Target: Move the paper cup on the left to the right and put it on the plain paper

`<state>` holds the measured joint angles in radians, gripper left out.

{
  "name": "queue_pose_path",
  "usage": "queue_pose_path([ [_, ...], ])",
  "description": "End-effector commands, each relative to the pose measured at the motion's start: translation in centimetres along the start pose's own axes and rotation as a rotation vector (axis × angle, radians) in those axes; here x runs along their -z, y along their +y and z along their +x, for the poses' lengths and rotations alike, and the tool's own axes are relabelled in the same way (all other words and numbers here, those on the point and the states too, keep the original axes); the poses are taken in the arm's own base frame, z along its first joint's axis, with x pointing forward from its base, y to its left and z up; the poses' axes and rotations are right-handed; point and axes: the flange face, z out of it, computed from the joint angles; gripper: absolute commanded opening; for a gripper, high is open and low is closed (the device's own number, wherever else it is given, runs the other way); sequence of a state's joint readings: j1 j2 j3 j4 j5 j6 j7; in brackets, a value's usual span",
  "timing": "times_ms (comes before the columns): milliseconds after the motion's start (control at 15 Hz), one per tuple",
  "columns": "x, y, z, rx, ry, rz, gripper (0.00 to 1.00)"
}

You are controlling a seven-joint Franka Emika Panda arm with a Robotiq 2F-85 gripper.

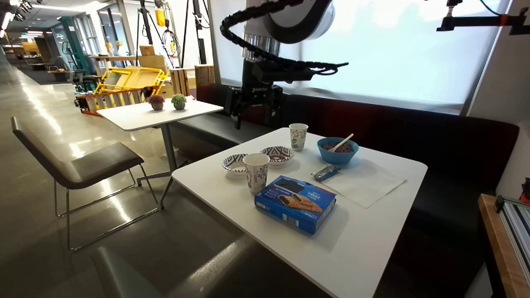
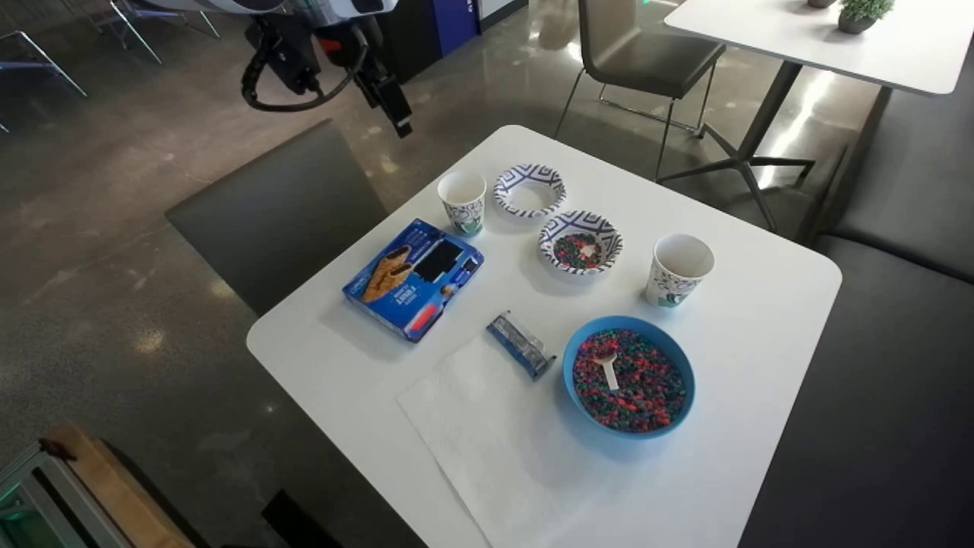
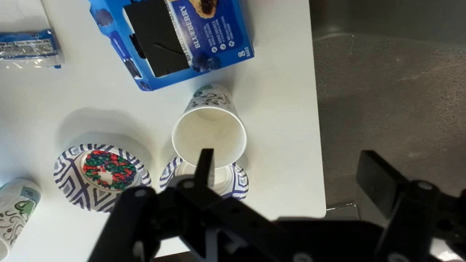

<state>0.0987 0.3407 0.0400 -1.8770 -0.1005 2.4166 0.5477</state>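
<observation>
- Your gripper (image 3: 291,173) has its jaws wide apart — in the wrist view, one side reaches the lower middle of the frame, the other the lower right.
- In both exterior views you have it clear of the paper cup (image 2: 461,207), which stands upright on the table (image 2: 746,342).
- That cup shows its open mouth near the centre of your wrist view, just beside the blue box (image 2: 415,281).
- The plain paper (image 2: 487,449) lies flat at the lower middle of an exterior view — well apart from your cup.
- At the paper's top corner you see the wrapped bar (image 2: 521,346), near the blue bowl (image 1: 336,158).
- A second cup (image 2: 676,274) stands upright, right of centre.
</observation>
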Motion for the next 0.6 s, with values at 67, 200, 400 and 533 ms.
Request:
queue_pose_path([
  [67,-4.3,0.5,2.3,0.075,0.043,0.026,1.00],
  [200,-5.9,0.4,2.9,0.110,0.057,0.042,1.00],
  [400,-8.3,-0.1,3.2,0.157,0.039,0.034,1.00],
  [533,-9.9,-0.5,3.4,0.179,0.021,0.022,0.98],
])
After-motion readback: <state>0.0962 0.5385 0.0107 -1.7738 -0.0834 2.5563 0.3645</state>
